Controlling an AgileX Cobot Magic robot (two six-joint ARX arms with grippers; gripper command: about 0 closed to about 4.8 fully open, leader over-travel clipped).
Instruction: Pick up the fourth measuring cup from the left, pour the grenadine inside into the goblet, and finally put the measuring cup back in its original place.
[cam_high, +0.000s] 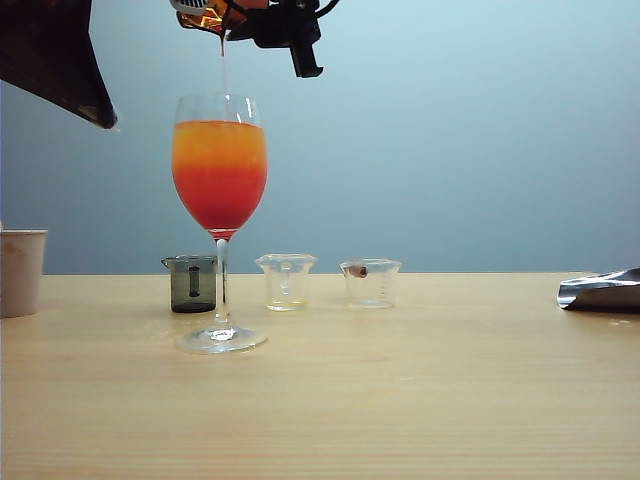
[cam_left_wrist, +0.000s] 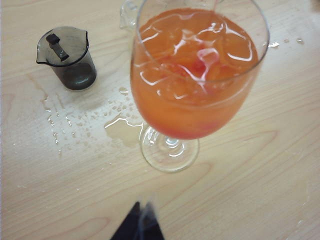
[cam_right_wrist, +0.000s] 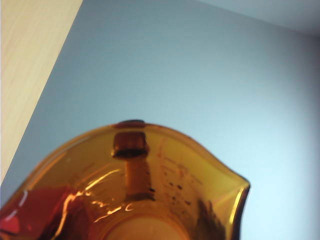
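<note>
Translucent amber measuring cup (cam_right_wrist: 150, 195) pinched in right claw (cam_high: 250, 20), tipped above glossy tulip goblet (cam_high: 220, 180); left claw shut, empty.

A pale wooden table (cam_high: 420, 400) stands before a plain blue-grey wall (cam_high: 480, 130), evenly lit.

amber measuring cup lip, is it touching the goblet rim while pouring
Apart. The exterior view shows the amber measuring cup, held in the right gripper, above the goblet, with only a thin grenadine stream between.
</note>
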